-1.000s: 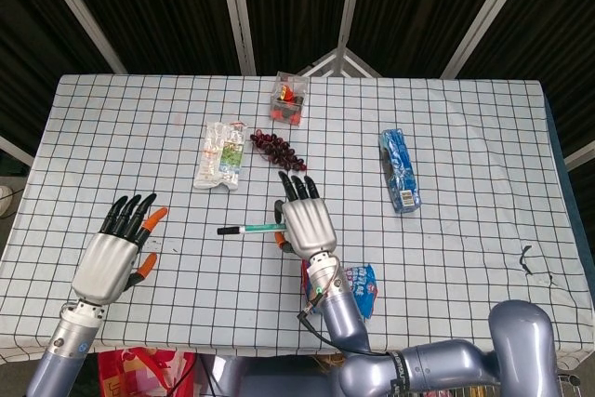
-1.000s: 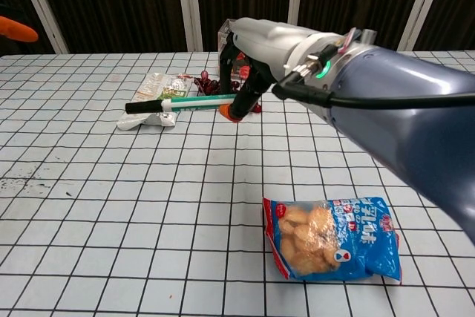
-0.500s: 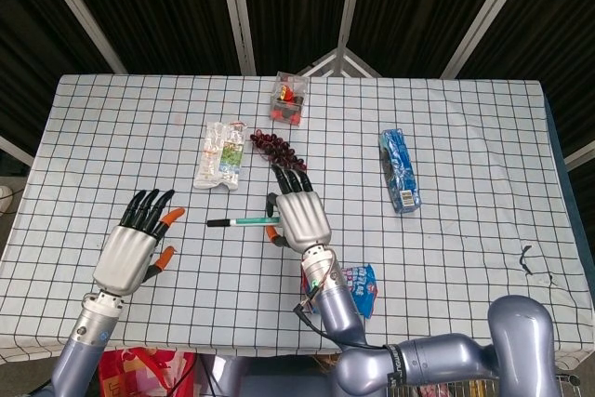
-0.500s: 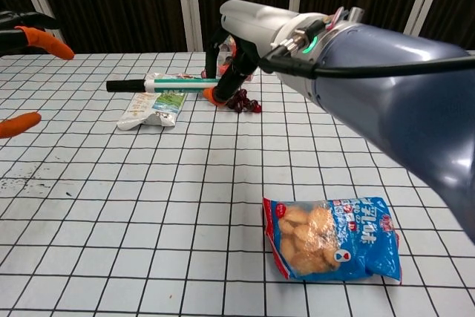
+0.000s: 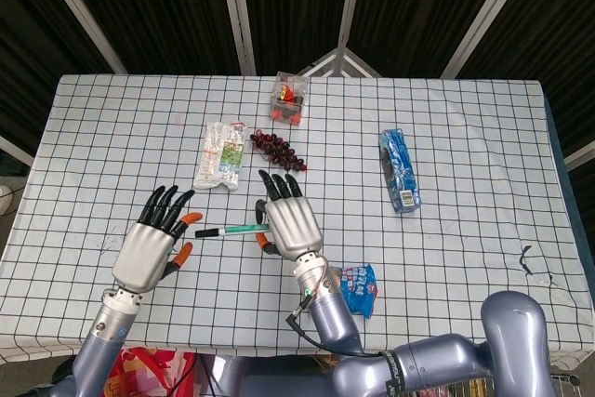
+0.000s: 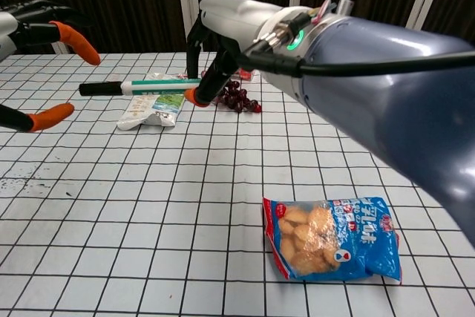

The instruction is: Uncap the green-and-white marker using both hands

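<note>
The green-and-white marker (image 5: 232, 229) (image 6: 141, 86) is held level above the table, its black cap pointing toward my left hand. My right hand (image 5: 286, 220) (image 6: 223, 42) pinches the marker's green end between an orange-tipped thumb and the fingers. My left hand (image 5: 152, 244) hangs with its fingers spread, and its orange fingertips (image 6: 78, 41) stand just short of the black cap, one above and one below it. Nothing is in the left hand.
On the checkered tablecloth (image 5: 465, 155) lie a clear snack packet (image 5: 221, 153), dark red grapes (image 5: 277, 149), a small clear box (image 5: 288, 99), a blue pack (image 5: 400, 170) and a blue snack bag (image 6: 334, 237) near the front edge.
My right hand has carried the marker leftward. The left hand has come in from the left toward the capped end, its fingertips now flanking the cap.
</note>
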